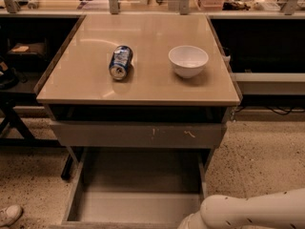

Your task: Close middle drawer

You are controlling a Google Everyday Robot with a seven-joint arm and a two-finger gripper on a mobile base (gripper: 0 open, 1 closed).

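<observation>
The middle drawer (136,197) is a wide shallow grey box with thin side walls. It is pulled far out toward me under the table, and its inside is bare. Its flat front lies along the bottom edge of the view. Above it is a taller grey drawer front (95,135) with pale scratch marks, pushed in. My white arm (252,211) comes in from the bottom right and ends near the open drawer's front right corner. My gripper is hidden below the bottom edge of the view.
A blue can (120,62) lies on its side on the beige tabletop (143,87), with a white bowl (188,60) to its right. A cluttered shelf runs along the back. Dark table legs (12,123) and a shoe (8,214) are at the left on the speckled floor.
</observation>
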